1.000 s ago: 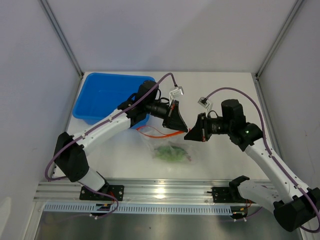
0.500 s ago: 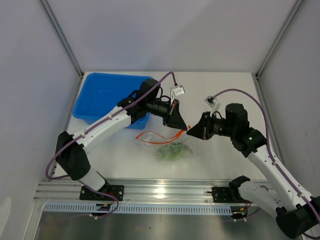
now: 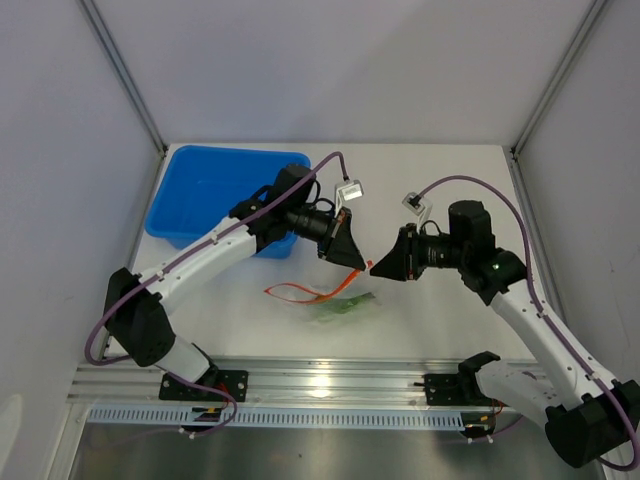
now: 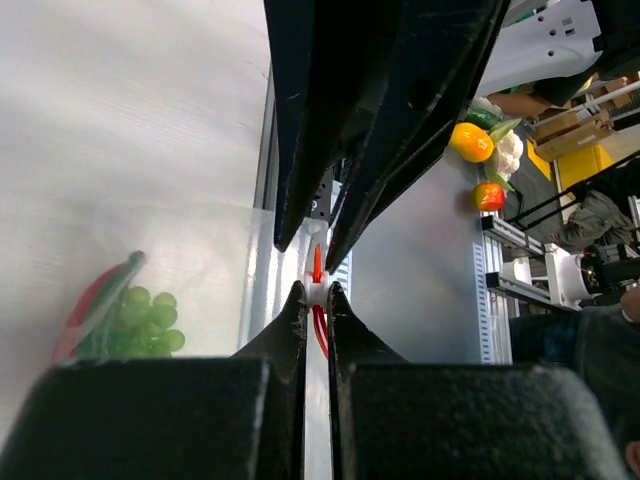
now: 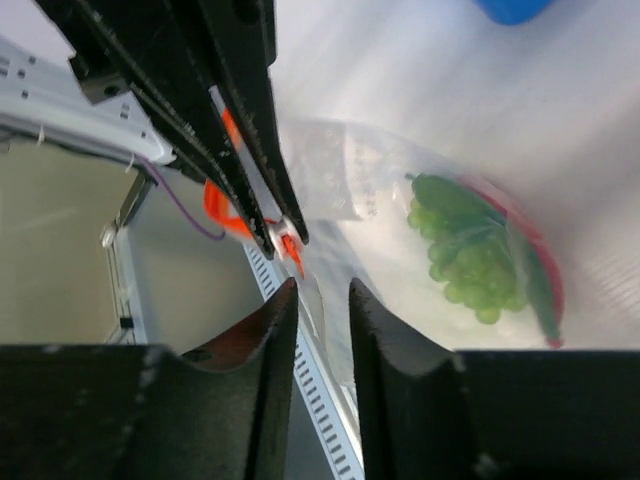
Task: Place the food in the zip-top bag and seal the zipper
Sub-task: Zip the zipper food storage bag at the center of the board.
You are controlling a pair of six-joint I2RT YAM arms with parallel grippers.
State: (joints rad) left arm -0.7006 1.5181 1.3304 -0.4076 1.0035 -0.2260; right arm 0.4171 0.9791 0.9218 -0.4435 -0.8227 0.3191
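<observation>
The clear zip-top bag (image 3: 335,300) hangs from my left gripper between my arms. Inside it are light-green grapes (image 5: 465,260), a slim red piece (image 5: 540,275) and a darker green piece (image 5: 440,195). The red-orange zipper (image 3: 305,292) runs along its mouth. My left gripper (image 4: 317,290) is shut on the zipper's white slider (image 4: 318,291), at the bag's right end (image 3: 352,264). My right gripper (image 5: 322,292) is slightly open just right of it (image 3: 376,269), with the bag's clear edge between its fingers, which do not pinch it.
A blue tub (image 3: 210,190) stands at the back left, behind my left arm. The aluminium rail (image 3: 320,380) with both arm bases runs along the near edge. Grey walls enclose the table on three sides.
The bag's open orange loop has flattened a little and the bag hangs lower. My left gripper has shifted slightly left with the slider. My right gripper has begun to open beside it.
</observation>
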